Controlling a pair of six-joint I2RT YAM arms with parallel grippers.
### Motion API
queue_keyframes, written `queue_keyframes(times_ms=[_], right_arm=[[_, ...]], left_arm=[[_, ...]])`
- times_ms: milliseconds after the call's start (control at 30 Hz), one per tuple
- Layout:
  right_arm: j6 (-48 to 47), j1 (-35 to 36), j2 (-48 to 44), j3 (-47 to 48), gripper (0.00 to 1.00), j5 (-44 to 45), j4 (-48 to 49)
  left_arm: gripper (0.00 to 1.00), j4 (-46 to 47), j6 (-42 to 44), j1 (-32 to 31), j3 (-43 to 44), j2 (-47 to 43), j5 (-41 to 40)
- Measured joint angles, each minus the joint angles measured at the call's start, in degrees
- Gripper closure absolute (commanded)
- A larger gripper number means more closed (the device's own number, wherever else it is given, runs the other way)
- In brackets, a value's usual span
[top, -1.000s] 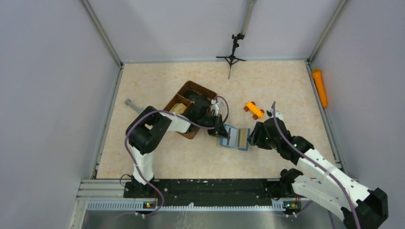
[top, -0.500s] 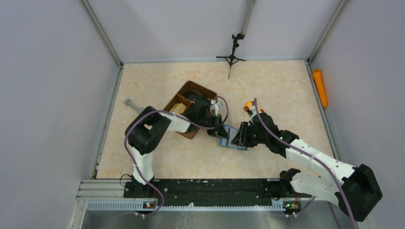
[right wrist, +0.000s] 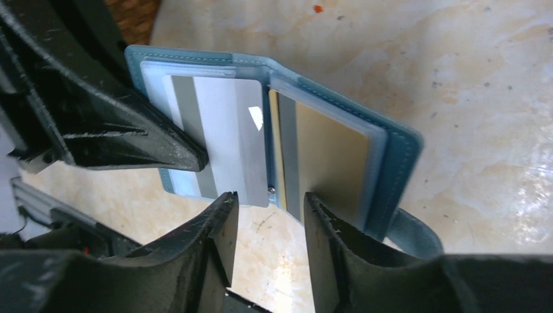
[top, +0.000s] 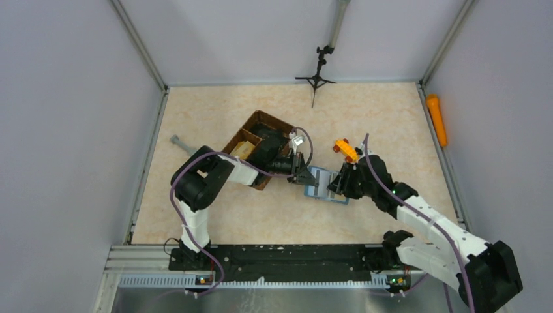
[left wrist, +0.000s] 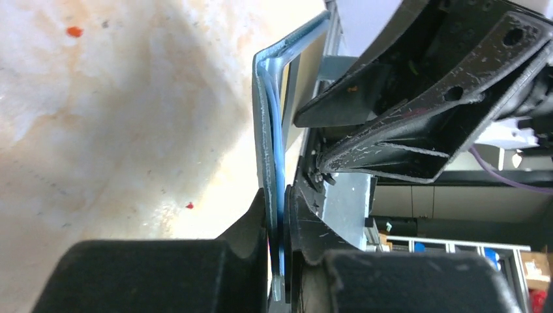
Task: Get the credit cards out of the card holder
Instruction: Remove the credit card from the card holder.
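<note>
The teal-blue card holder (top: 324, 186) is held open above the table between the arms. In the right wrist view it (right wrist: 398, 156) shows a silver card (right wrist: 225, 140) in its left pocket and a gold card (right wrist: 329, 163) in its right pocket. My left gripper (top: 305, 177) is shut on the holder's left flap, seen edge-on in the left wrist view (left wrist: 269, 163). My right gripper (right wrist: 269, 215) is open and empty, its fingertips just in front of the cards' near edges, touching neither.
A brown woven divided basket (top: 255, 149) sits left of the holder, under my left arm. An orange toy car (top: 345, 149) lies just behind the right gripper. A small black tripod (top: 317, 78) stands at the back. An orange object (top: 437, 119) lies against the right wall.
My right gripper reached left over the holder half a second ago and has now drawn back a little to the right. The holder's right half has lifted slightly. The left gripper keeps its hold.
</note>
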Motion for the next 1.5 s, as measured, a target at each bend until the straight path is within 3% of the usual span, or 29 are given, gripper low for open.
queue_keyframes(times_ms=[267, 400, 633, 767, 1067, 1433, 1500], right_arm=[[0.52, -5.42, -7.74, -5.14, 0.56, -8.48, 5.77], [1.62, -6.38, -9.86, -7.15, 0.63, -11.67, 8.66], [5.55, -6.95, -13.84, -10.69, 0.69, -16.06, 16.17], [7.21, -7.13, -15.45, -11.89, 0.80, -16.94, 18.36], [9.31, -7.39, -21.20, -13.42, 0.81, -16.90, 20.02], [10.67, -7.39, -24.13, -15.26, 1.00, -16.85, 21.44], [10.95, -7.39, -24.20, -15.26, 1.00, -16.83, 21.66]], left_arm=[[1.00, 19.21, -11.80, 0.02, -1.62, 0.55, 4.22], [1.00, 25.14, -15.65, 0.07, -1.64, 2.05, 5.07], [1.00, 29.03, -18.67, 0.04, -1.70, 2.93, 6.45], [1.00, 31.71, -20.52, 0.11, -1.70, 2.97, 7.48], [1.00, 35.69, -22.75, 0.35, -1.70, 3.15, 7.82], [1.00, 38.86, -25.09, 0.28, -1.70, 3.87, 8.28], [0.88, 39.04, -25.33, 0.33, -1.70, 3.89, 8.28]])
